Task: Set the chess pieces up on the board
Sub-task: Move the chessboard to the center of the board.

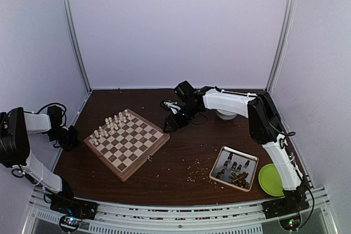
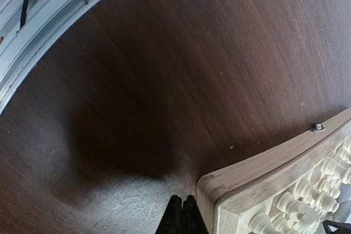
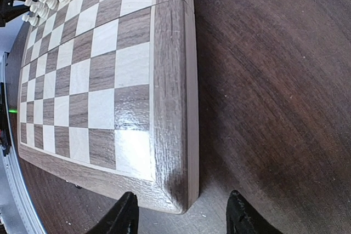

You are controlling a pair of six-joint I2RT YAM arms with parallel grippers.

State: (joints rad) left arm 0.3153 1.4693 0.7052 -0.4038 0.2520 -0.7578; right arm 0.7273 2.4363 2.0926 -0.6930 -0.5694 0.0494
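Count: one board (image 1: 127, 142), one metal tray (image 1: 235, 168), one green plate (image 1: 271, 180), two hands.

The board lay left of centre on the counter (image 1: 181, 152), turned so that its corners pointed toward and away from the arm bases. Being square, it had no long axis. Its clasp (image 1: 149, 158) sat on the near-right edge.

The cream pieces (image 1: 111, 125) stood upright on the board in two rows along the far-left edge, the rows running from near-left to far-right. An exact count could not be made at this size. The dark pieces (image 1: 237, 175) lay heaped in the tray at the near right, well apart from the board; number not resolvable. The plate sat just beside the tray. Pale crumbs (image 1: 194, 163) were scattered between board and tray.

The left hand (image 1: 70, 137) was near the board's left corner, fingers (image 2: 174, 220) pressed together and holding nothing. The right hand (image 3: 184, 212) was at the board's right corner, fingers (image 3: 125, 215) spread wide, empty.
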